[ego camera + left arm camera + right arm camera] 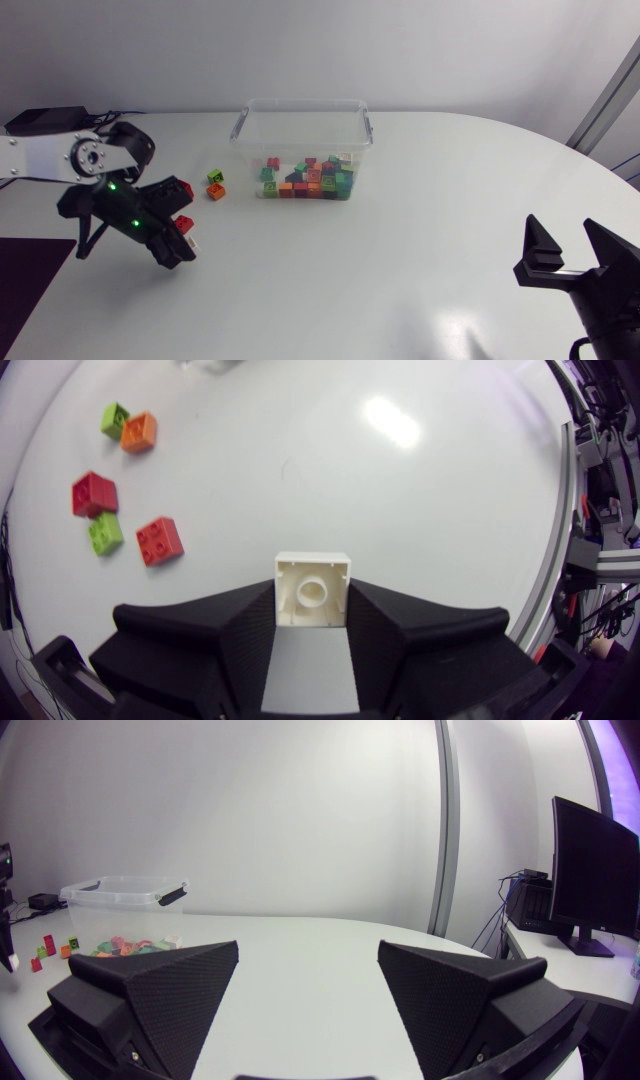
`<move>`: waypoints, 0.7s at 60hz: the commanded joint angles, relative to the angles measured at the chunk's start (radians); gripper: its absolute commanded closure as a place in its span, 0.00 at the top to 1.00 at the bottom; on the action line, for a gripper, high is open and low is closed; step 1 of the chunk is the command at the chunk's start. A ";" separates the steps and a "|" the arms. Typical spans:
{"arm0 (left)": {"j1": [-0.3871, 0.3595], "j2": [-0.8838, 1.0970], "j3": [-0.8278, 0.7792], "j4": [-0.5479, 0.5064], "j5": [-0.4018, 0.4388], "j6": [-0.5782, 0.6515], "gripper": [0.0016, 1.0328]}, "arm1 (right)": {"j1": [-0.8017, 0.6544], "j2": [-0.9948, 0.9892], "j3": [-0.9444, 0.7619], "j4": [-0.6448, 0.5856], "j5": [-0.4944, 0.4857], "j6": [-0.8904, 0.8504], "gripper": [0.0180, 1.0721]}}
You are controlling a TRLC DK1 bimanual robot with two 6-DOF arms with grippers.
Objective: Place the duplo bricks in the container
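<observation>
Duplo bricks number six outside the container. One white brick (pixel 312 582) sits clamped between the two fingers of the left claw (pixel 312 600), its hollow underside with a round tube turned toward the wrist camera. That claw hangs low over the left part of the table (pixel 400 260).

Five more lie loose on the table ahead of the claw, seen from the left wrist view: a red brick (pixel 94 493), a green brick (pixel 104 533) touching it, and an orange-red brick (pixel 159 541) just beside those two. Farther off are a second green brick (pixel 114 420) and an orange brick (pixel 139 432), touching each other. All five are small and square, but not all are studs-up.

One container (pixel 305 130) stands near the table's far edge – clear plastic, lidless, with a handle at each end. It holds a low heap of mixed red, green, orange and blue bricks, too many to count.

At the far right the right claw (pixel 565 262) hovers near the table's edge – fingers spread wide, holding nothing.
</observation>
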State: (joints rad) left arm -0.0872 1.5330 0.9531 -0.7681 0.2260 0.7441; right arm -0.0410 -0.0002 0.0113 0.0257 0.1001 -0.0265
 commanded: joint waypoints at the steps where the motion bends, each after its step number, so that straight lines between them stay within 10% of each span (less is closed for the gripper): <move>1: -0.048 -0.085 0.108 -0.050 0.036 -0.055 0.26 | 0.003 -0.006 -0.016 -0.004 -0.005 0.017 0.96; 14: -0.152 -0.074 0.352 -0.048 0.085 -0.264 0.26 | 0.003 -0.006 -0.016 -0.004 -0.005 0.017 0.96; 27: -0.114 0.015 0.480 0.167 0.153 -0.508 0.26 | 0.003 -0.004 -0.016 -0.004 -0.005 0.017 0.96; 42: -0.140 0.118 0.589 0.230 0.164 -0.557 0.26 | 0.003 -0.006 -0.016 -0.004 -0.005 0.017 0.96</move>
State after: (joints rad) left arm -0.2142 1.6020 1.4799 -0.5507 0.3729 0.2260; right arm -0.0410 -0.0002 0.0113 0.0257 0.1001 -0.0265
